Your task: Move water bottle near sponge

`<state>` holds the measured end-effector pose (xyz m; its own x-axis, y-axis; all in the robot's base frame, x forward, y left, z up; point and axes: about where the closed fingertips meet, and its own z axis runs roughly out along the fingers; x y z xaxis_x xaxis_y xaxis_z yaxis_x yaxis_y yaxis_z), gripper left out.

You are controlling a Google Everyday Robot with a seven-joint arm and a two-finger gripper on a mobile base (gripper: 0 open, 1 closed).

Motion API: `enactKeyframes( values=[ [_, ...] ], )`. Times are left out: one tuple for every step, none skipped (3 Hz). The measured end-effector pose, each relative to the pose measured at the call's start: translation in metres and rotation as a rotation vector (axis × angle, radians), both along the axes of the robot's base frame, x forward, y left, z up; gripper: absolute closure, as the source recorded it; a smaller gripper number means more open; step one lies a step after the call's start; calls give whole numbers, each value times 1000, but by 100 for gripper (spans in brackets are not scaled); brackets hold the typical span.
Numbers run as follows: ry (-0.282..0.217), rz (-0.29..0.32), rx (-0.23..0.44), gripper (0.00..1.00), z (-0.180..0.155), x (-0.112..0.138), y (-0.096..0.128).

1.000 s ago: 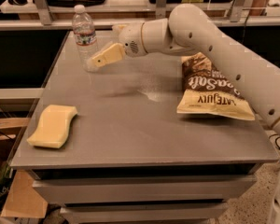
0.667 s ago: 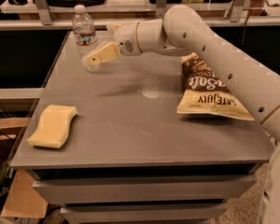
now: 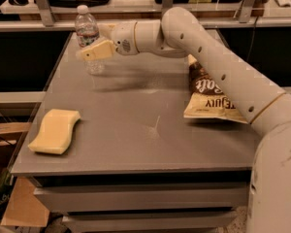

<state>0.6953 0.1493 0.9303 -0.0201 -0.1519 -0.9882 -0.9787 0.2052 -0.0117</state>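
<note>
Here we see the water bottle (image 3: pixel 86 28) in the upper left of the frame, standing upright on the grey table (image 3: pixel 136 144) close to its far left corner. Its long axis is vertical and its white cap points straight up. The gripper (image 3: pixel 93 52) sits across the bottle's middle, covering part of the label, and we cannot tell whether it is clasping the bottle or is merely in front of it. The white arm (image 3: pixel 208 57) reaches in from the lower right, passing over the chip bag (image 3: pixel 211 98) at the right side of the table.

The sponge (image 3: pixel 55 131) lies flat at the lower left, close to the table's left and front edges, with its long axis running from the front toward the back. We see bare tabletop between bottle and sponge, and also across the centre.
</note>
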Motion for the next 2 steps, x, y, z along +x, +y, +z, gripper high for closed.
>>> enactKeyframes(
  values=[
    [-8,14,27,43,4,6,6],
    [-10,27,43,64,6,7,8]
  ],
)
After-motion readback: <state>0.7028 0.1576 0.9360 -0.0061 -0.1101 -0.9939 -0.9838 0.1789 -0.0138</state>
